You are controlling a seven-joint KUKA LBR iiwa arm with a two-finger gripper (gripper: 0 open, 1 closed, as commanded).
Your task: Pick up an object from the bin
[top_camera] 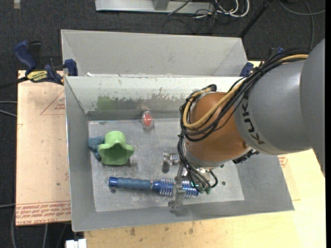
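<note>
My gripper (172, 183) hangs low over the front middle of the bin, under the orange wrist cover. One metal fingertip (167, 162) stands behind a long blue tool (135, 184) and the other in front of it. The tool lies left to right along the front of the floor, with a smooth handle and a ribbed, coil-like end (170, 188). That ribbed end lies in the gap between the fingers, which are open wider than the tool and do not press on it.
A light green flared cup (115, 148) lies at the left, with a small blue piece (94, 144) tucked against its left side. A small red ball (148, 120) rests by the back wall. The arm and its cover hide part of the bin's right half.
</note>
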